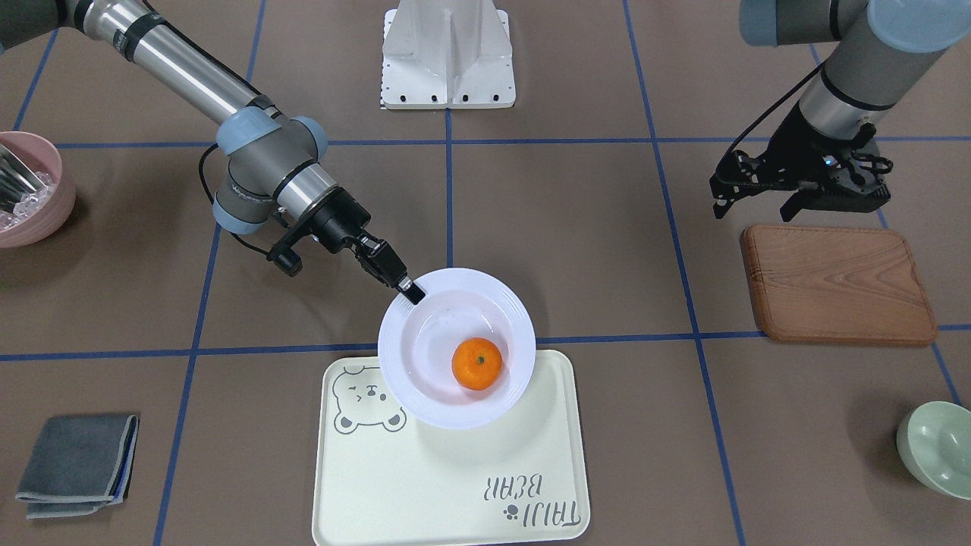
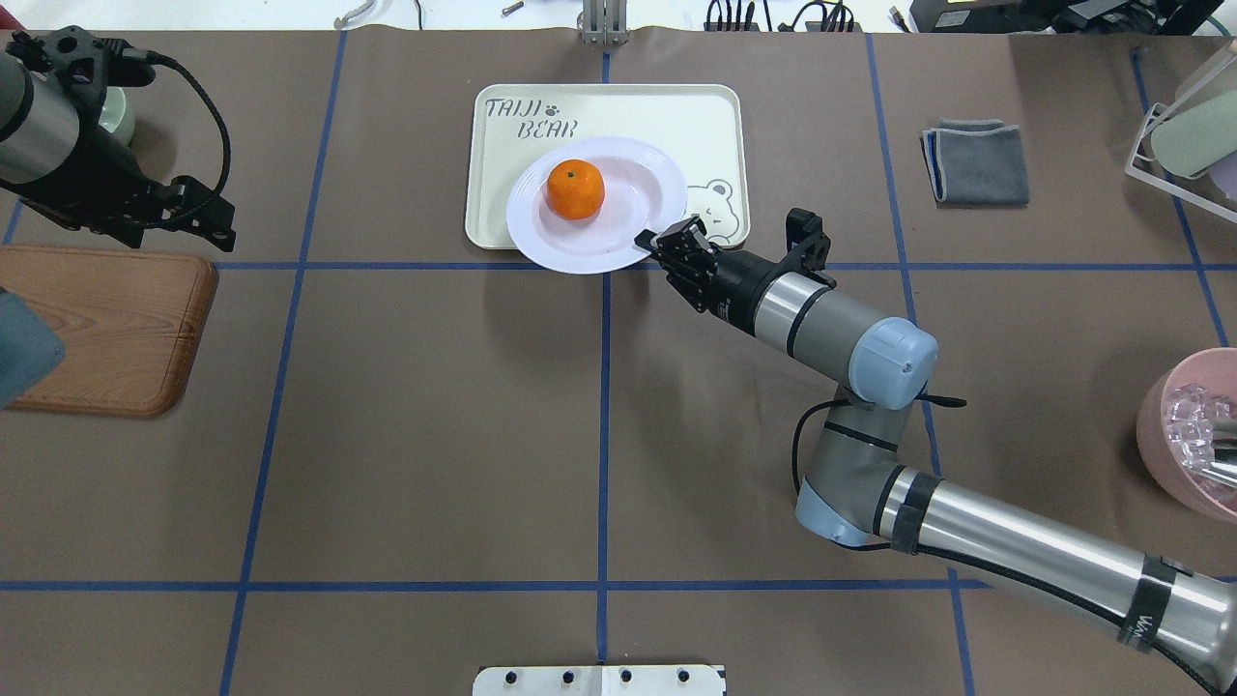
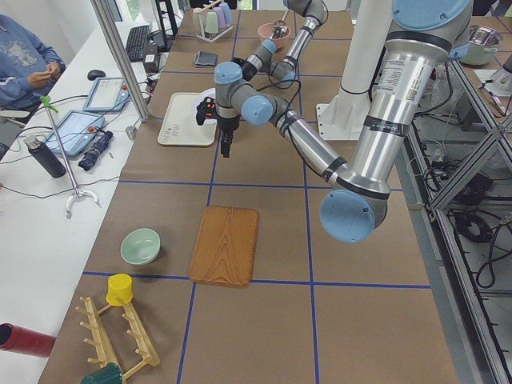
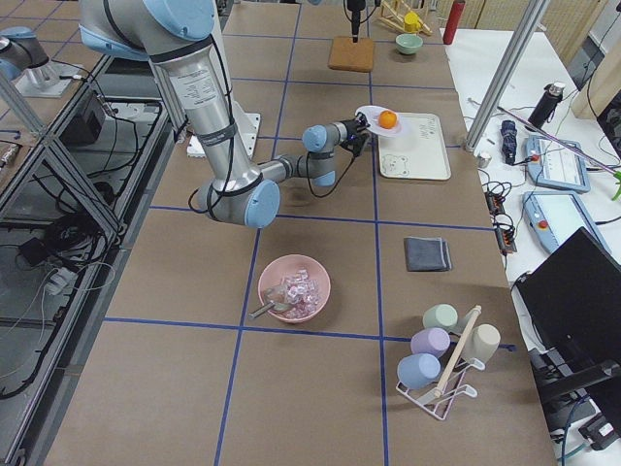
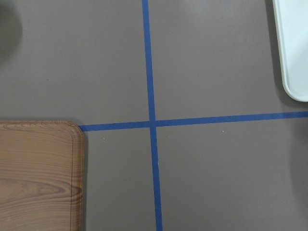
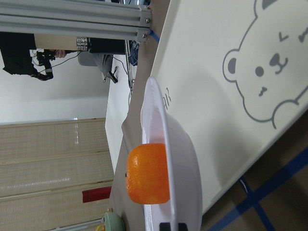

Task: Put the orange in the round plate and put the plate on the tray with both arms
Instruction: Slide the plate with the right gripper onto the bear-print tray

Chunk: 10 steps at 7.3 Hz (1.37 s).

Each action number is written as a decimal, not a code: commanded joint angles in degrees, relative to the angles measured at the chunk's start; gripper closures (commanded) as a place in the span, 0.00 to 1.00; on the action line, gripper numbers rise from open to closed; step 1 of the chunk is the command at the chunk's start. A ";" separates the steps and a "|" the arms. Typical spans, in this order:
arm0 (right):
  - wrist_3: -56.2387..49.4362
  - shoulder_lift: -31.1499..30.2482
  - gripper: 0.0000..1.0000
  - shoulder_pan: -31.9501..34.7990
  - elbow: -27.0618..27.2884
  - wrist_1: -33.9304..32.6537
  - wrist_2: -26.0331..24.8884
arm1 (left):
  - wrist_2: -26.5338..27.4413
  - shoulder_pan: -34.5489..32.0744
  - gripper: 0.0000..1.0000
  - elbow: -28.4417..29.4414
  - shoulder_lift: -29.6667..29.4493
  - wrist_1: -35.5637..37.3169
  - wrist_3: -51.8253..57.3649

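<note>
Clearance over the tray point(image 1: 455, 485) is what the coming move turns on. The round plate point(image 1: 436, 322) looks to be held just above it, judging by the shadow beneath. It overlaps only the tray's robot-side edge, and part of its rim juts out past that edge over the table point(image 1: 592, 250). The tray's middle lies straight ahead of the right gripper point(image 1: 413, 290), away from the robot.

The right gripper's fingers are clamped on the plate's ribbed rim, on the side facing the robot and beside the tray's bear-face corner. The orange point(image 1: 477, 364) sits in the plate's well, a little toward the far side from that grip. The plate is round, so no axis matters.

The left gripper point(image 1: 796, 189) hangs well apart, near a corner of the wooden board point(image 1: 838, 284). It is wide open. The right arm is far nearer.

Grey lettering at the tray's far corner reads "TAIJI BEAR", with a small paw print.
</note>
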 commanded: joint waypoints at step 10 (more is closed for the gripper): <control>2.53 10.46 0.45 2.51 -10.82 -12.08 -2.26 | 0.01 -1.26 0.02 -0.44 -0.41 0.35 0.01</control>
